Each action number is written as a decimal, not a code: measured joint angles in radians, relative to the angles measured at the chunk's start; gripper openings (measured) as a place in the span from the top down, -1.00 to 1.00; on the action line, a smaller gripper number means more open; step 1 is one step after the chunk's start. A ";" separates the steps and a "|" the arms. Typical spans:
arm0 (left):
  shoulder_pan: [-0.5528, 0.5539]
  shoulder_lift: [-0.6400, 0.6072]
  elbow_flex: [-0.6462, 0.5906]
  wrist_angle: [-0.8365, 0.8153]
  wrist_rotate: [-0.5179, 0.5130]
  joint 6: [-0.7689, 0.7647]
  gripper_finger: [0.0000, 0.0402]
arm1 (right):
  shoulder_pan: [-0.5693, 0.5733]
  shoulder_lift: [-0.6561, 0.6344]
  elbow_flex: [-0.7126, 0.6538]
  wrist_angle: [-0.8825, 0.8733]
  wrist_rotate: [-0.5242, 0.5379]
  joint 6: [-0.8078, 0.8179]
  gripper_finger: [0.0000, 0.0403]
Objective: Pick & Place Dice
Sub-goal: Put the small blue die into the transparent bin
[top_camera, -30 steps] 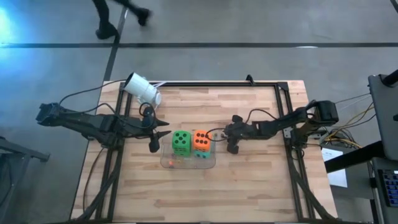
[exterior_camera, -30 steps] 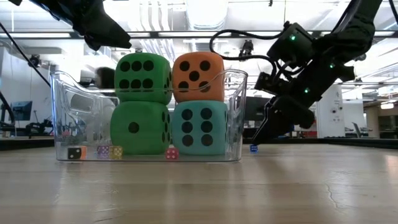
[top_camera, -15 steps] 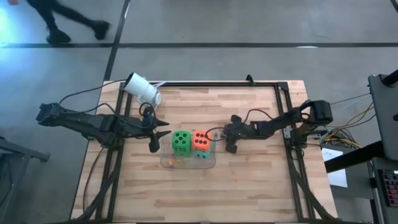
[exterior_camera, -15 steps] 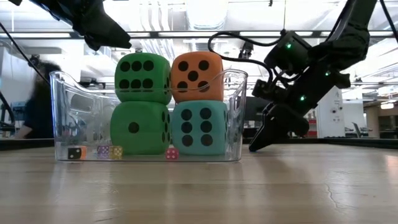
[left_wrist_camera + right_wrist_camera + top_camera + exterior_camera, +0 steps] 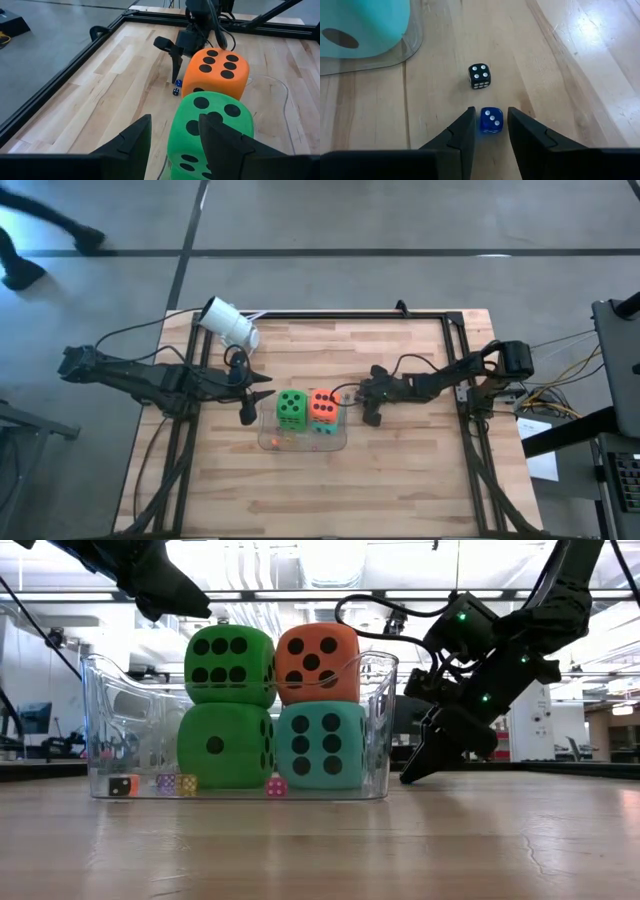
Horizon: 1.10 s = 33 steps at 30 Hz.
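Right claw [image 5: 490, 131] down on table [image 5: 400, 470] beside bin, fingers straddling small blue die [image 5: 491, 120], not yet pinching. Risk: die so small it may pop out or bump black die [image 5: 479, 76] just beyond. Clear bin [image 5: 100, 720] holds green [image 5: 229, 665], orange [image 5: 318, 662], green [image 5: 225, 745], teal [image 5: 320, 745] dice stacked, tiny dice on floor. Left claw [image 5: 172, 142] open, hovering over bin.

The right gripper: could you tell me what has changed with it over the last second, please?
The right gripper has come down to the table beside the clear bin, its fingers now straddling the small blue die; not clearly gripped yet. The left gripper, the four big dice and the small black die stayed put.
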 joint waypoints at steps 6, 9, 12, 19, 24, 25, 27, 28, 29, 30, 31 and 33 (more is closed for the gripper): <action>0.000 0.000 0.000 0.000 0.000 0.000 0.15 | 0.001 0.000 0.000 -0.002 -0.005 0.000 0.61; 0.000 0.000 0.000 0.000 0.000 -0.001 0.15 | 0.002 0.000 0.000 -0.003 -0.006 0.000 0.71; 0.000 0.000 0.000 0.000 0.000 -0.002 0.15 | 0.002 0.000 -0.001 -0.003 -0.005 -0.004 0.77; 0.000 0.000 0.000 0.000 0.000 -0.003 0.15 | 0.002 0.000 -0.001 -0.003 -0.005 -0.009 0.75; 0.000 0.000 0.000 0.000 0.000 -0.003 0.15 | 0.002 -0.001 -0.001 -0.004 -0.004 -0.020 0.74; 0.000 0.000 0.000 0.000 0.000 -0.003 0.15 | 0.002 -0.003 -0.001 -0.005 -0.004 -0.026 0.74; 0.000 0.000 0.000 0.000 0.000 -0.003 0.15 | 0.002 -0.012 -0.002 -0.011 -0.004 -0.031 0.74; 0.000 0.000 0.000 0.000 0.000 -0.003 0.15 | 0.003 -0.019 -0.002 -0.018 -0.004 -0.030 0.74; 0.000 0.000 0.000 0.000 0.000 -0.003 0.15 | 0.005 -0.027 -0.004 -0.024 -0.004 -0.030 0.74; 0.000 0.000 0.000 0.000 0.000 -0.003 0.15 | 0.007 -0.037 -0.004 -0.030 -0.004 -0.031 0.74; 0.000 0.000 0.000 0.000 0.000 -0.003 0.15 | 0.011 -0.048 -0.004 -0.034 -0.004 -0.031 0.74; 0.000 0.000 0.000 0.000 0.000 -0.003 0.15 | 0.018 -0.082 -0.002 -0.057 -0.004 -0.031 0.74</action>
